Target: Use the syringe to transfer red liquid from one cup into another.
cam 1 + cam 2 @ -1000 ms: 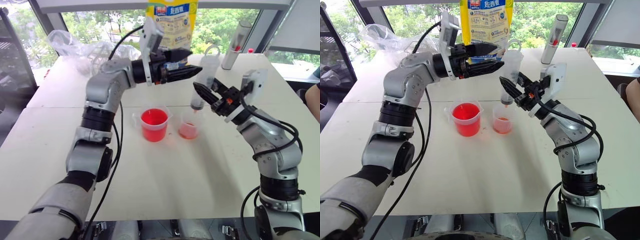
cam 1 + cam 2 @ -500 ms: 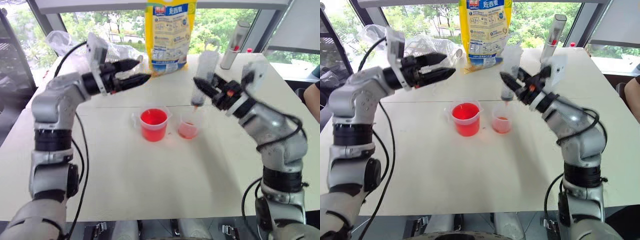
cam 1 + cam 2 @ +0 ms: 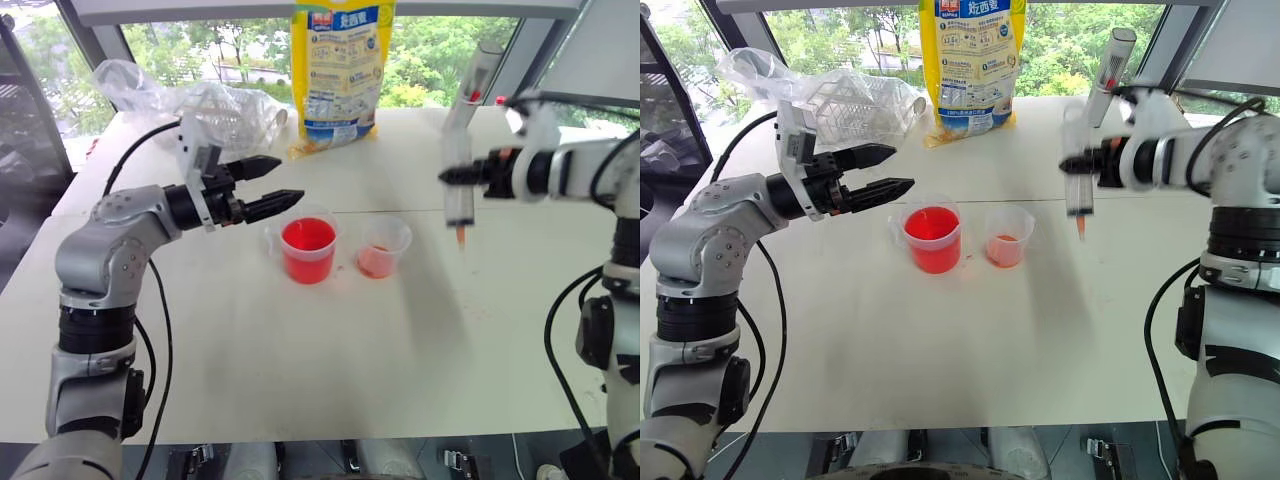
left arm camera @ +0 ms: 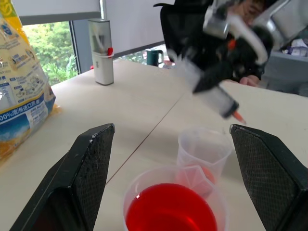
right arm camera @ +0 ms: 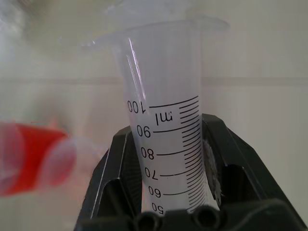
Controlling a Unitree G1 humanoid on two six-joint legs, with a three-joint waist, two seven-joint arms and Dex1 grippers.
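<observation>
The syringe [image 3: 460, 192] hangs upright with its orange tip down, over bare table to the right of the small cup, and its barrel looks clear. My right gripper [image 3: 457, 176] is shut on the barrel, and the black fingers [image 5: 113, 168] clasp it near the printed scale. The wide beaker [image 3: 308, 249] holds bright red liquid [image 3: 307, 237]. Just to its right stands the small cup [image 3: 384, 248], with a little pale red at the bottom. My left gripper [image 3: 290, 180] is open and holds nothing, level, just left of and above the beaker's rim.
A yellow bag [image 3: 343, 62] stands at the back of the table, with crumpled clear plastic [image 3: 200, 100] to its left. A white and clear cylinder [image 3: 472, 88] stands at the back right. A person's hand [image 4: 250, 80] rests beyond the table's right side.
My right gripper has swung the syringe to the right, away from above the small cup, and turned it upright. My left gripper has moved left and down, to beside the beaker.
</observation>
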